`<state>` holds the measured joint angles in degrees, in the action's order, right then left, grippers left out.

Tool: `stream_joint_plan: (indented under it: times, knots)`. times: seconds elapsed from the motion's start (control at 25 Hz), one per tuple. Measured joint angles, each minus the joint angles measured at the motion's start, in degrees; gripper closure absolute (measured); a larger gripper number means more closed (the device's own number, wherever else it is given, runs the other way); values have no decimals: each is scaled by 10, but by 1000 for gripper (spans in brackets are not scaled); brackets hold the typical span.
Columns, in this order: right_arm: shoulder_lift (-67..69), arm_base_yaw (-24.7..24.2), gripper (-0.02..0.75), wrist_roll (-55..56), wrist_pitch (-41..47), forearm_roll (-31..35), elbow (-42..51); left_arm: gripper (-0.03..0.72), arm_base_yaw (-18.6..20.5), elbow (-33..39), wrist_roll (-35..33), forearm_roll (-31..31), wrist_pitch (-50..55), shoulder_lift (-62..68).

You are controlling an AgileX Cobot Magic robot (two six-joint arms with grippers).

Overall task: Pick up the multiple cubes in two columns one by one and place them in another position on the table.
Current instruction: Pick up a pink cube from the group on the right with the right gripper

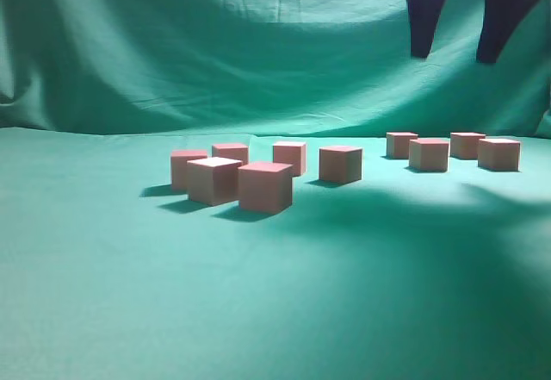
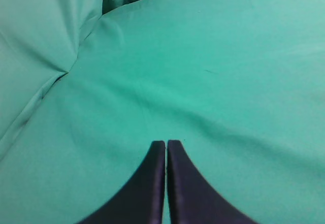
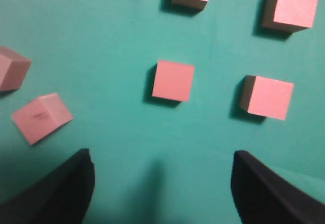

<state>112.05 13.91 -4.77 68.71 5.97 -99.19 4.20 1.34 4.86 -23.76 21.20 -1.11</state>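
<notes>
A: Where do the small pinkish-red matte cubes [image 1: 265, 187] lie?

B: On the flat teal-green cloth bench [image 1: 275, 311], in two groups. In the exterior view, six cubes sit near the centre as a loose cluster, some just beside one another; four more stand farther back on the right in a rough two-by-two block, each apart from its neighbours. All rest flat on the bench.

A: And the right black tool [image 1: 458, 35]?

B: It hangs high above the right-hand group, touching nothing. Its two dark fingers [image 1: 425, 18] stand wide apart and hold nothing. The right wrist view looks down between them onto four squared cubes, with two tilted cubes off to the left.

A: The left black tool [image 2: 166, 145]?

B: Its fingers are pressed together with only a hairline gap, gripping nothing, over bare bench beside the wrinkled green backdrop cloth [image 2: 35, 31]. No cube appears in the left wrist view.
</notes>
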Motion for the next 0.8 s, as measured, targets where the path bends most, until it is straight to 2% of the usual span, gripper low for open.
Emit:
stream_joint_plan:
  times: [0.64,0.8]
  knots:
    - [116,0,187,4,-135,-13,0,688,0,0,0,0,0,0]
    - [121,0,323,4,-147,-13,0,688,0,0,0,0,0,0]
